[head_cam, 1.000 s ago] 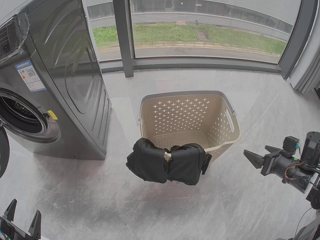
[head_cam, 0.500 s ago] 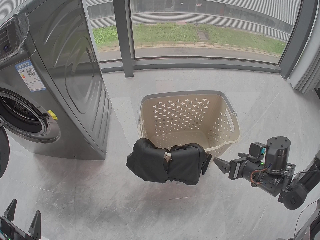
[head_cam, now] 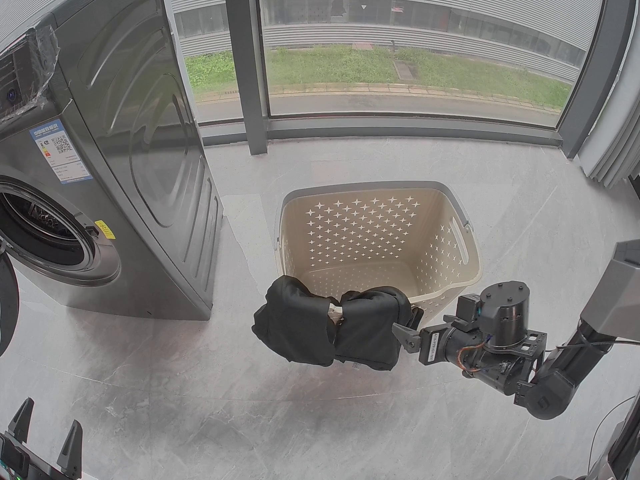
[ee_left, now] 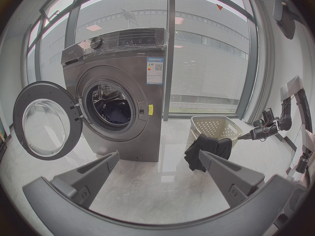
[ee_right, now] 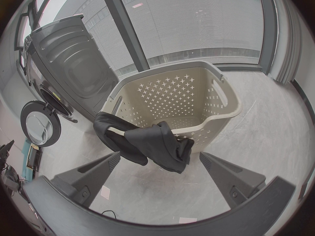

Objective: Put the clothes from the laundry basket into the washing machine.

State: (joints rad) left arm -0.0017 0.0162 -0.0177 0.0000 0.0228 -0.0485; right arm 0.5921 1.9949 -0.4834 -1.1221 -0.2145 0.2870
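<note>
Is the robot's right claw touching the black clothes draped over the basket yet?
Apart. In the right wrist view, bare floor shows between the black clothes and both open fingers of the right gripper.

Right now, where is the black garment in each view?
Head view: black garment over the near rim of the laundry basket.
Left wrist view: garment on the basket's front, beside the washing machine.
Right wrist view: garment across the basket's rim.
Shared landmark: the laundry basket.

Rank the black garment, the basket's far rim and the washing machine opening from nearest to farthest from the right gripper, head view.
1. black garment, hanging just left of the right gripper.
2. basket's far rim, behind the garment.
3. washing machine opening, far left.
</note>
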